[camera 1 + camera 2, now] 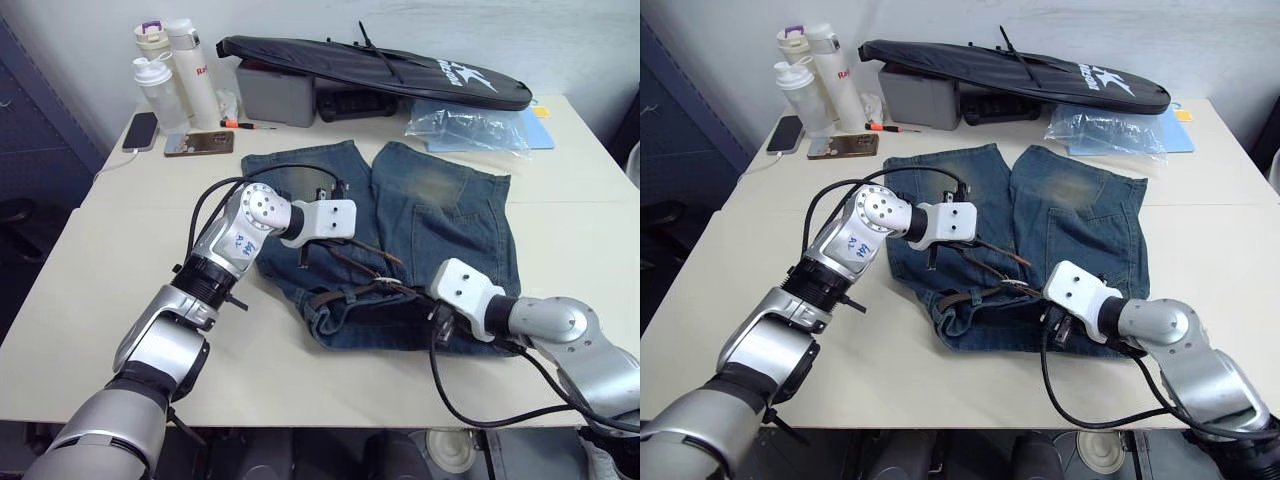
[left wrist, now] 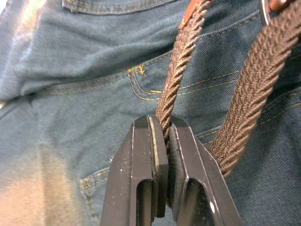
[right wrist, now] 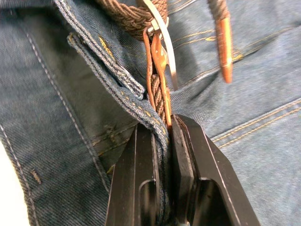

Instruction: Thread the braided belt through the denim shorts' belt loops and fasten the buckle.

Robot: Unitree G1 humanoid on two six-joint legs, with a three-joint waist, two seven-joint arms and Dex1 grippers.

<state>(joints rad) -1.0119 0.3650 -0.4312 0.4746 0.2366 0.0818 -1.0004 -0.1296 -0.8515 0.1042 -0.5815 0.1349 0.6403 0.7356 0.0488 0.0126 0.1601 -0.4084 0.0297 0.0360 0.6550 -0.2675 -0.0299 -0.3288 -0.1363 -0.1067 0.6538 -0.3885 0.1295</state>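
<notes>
We take the denim shorts (image 1: 420, 240) as our landmark; they lie flat on the table (image 1: 90, 290), waistband nearest us. At that near waistband edge our right gripper (image 3: 162, 136) is clenched on the denim edge together with the braided belt (image 2: 176, 80), right below the buckle (image 3: 162, 40); the tan belt tip (image 3: 224, 47) sticks out from our left gripper, above the denim. A little further in, over the shorts' left half, our left gripper (image 2: 164, 136) is clamped on a strand of the belt, a second strand running just beside it. Beyond the shorts' legs sit a clear plastic bag (image 1: 465, 128) and a long black bag (image 1: 380, 68); off their far left corner stand bottles (image 1: 175, 75) and a phone (image 1: 140, 130).
</notes>
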